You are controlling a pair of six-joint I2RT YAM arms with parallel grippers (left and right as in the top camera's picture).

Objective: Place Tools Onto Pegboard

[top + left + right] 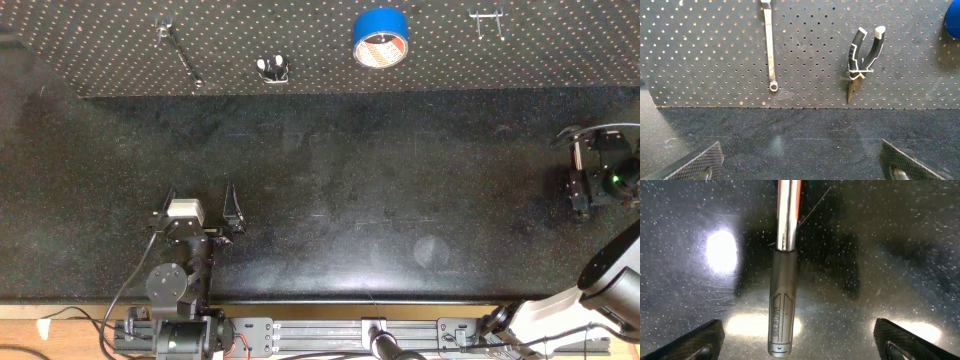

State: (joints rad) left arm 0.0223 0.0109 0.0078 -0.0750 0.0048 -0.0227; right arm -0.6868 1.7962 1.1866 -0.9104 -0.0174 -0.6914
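desk [330, 180]: black, speckled | pegboard [300, 30]: top of frame, dark, perforated | tool [781, 305]: grey grip, chrome shaft, lying flat | left pincer [800, 165], right pincer [800, 342]: wide open, empty

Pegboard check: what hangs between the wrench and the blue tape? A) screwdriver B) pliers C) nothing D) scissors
B: the pliers hang on the pegboard, between the wrench and the blue tape.

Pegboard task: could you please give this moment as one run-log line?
hung: wrench, pliers, tape | left claw open, empty | right claw open over metal tool
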